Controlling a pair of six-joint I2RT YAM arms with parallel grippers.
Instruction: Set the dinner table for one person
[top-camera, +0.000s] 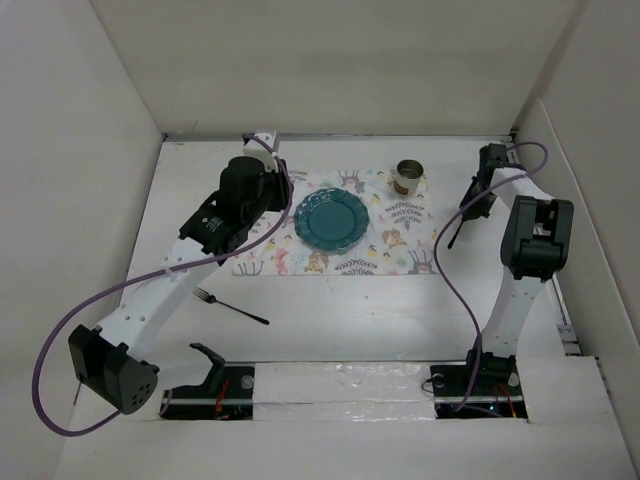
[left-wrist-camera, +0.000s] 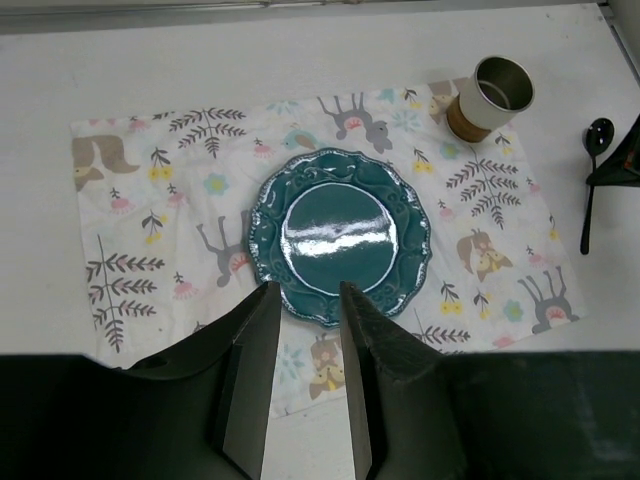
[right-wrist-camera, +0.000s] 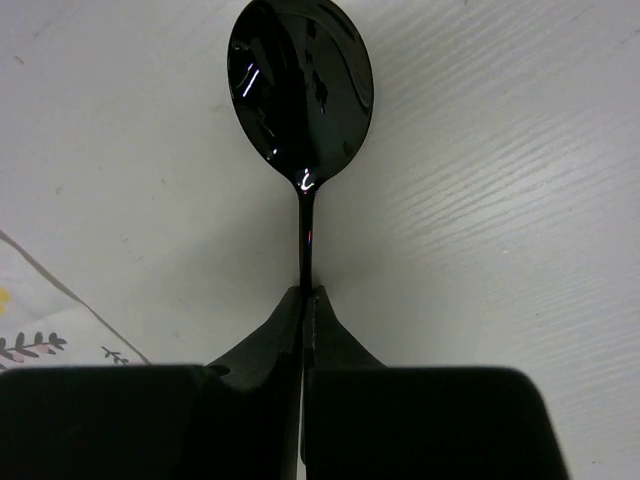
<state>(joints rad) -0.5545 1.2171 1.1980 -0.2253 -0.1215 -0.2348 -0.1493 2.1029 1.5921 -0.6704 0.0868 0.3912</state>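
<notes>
A teal plate (top-camera: 331, 221) sits in the middle of the printed placemat (top-camera: 400, 250) on the white dinner table (top-camera: 400, 310). A metal cup (top-camera: 409, 177) with a cork band stands on the mat's far right corner. A black fork (top-camera: 230, 306) lies on the table near the left, off the mat. My left gripper (left-wrist-camera: 305, 288) is open and empty, high up by the plate's (left-wrist-camera: 338, 235) left side. My right gripper (right-wrist-camera: 304, 292) is shut on the handle of a black spoon (right-wrist-camera: 300, 80), held low over the table right of the mat (right-wrist-camera: 30, 330).
White walls (top-camera: 80, 150) enclose the table on the left, back and right. The purple cable (top-camera: 60, 350) loops out from the left arm near the front left. The right arm (top-camera: 530, 240) stands along the right edge.
</notes>
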